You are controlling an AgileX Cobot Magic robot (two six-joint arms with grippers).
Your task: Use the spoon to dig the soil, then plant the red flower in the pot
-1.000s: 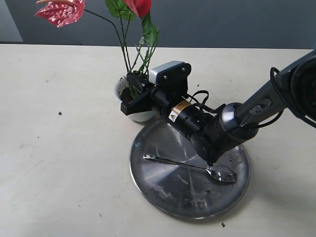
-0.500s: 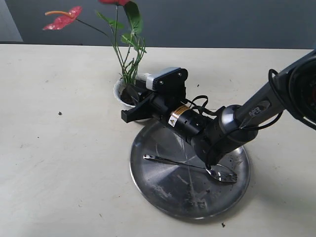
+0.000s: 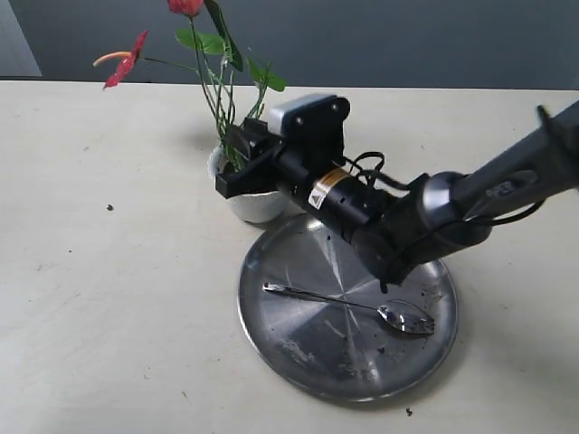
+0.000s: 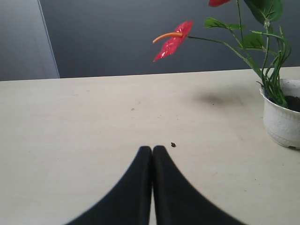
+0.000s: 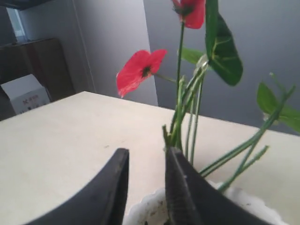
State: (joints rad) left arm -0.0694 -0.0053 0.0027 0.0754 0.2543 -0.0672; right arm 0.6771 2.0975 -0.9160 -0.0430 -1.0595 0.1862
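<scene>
R tool (image 5: pixel 146 154) spread at pot (image 3: pixel 256 210) w/ red flower (image 5: pixel 138 70); L tool (image 4: pixel 152 151) pressed together.

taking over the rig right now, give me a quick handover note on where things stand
Left gripper: shut, empty, over bare table, away from the pot.
Right gripper: open at the pot's rim, beside the stems, gripping nothing.
Things: the red flower stands upright in the pot, in the soil. The spoon lies on the steel plate among dark crumbs.
Done: digging looks finished and the flower is planted.
Left: back the right arm away without knocking the stems; probably nothing else.
</scene>
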